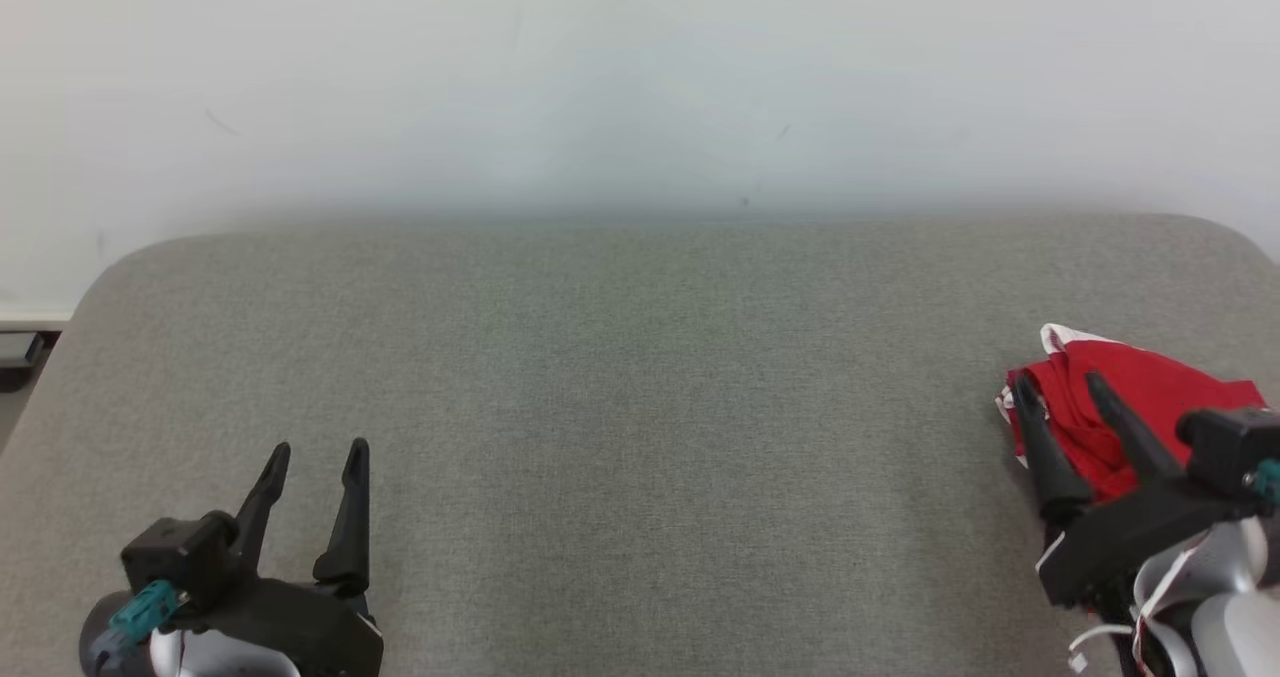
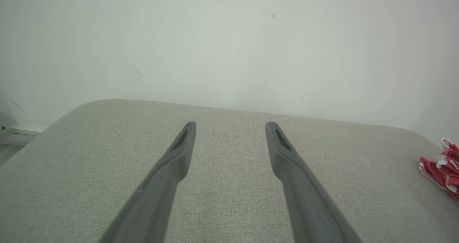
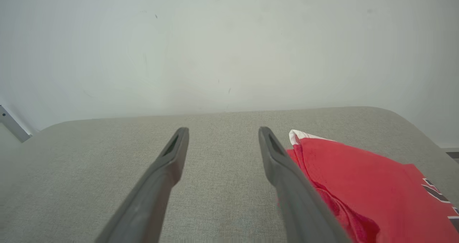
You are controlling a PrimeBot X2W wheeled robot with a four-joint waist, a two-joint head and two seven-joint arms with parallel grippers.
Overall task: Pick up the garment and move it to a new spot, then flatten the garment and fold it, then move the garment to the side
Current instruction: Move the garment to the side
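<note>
Garment [image 1: 1150, 397] lies heaped at table's [image 1: 640, 407] right edge: awaiting pickup or already set aside. Left gripper [image 1: 319, 447] and right gripper [image 1: 1058, 381] stand open, empty.

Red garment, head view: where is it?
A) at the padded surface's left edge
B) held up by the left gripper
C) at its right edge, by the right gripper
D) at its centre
C: the red garment lies bunched at the padded surface's right edge, by the open right gripper.
</note>
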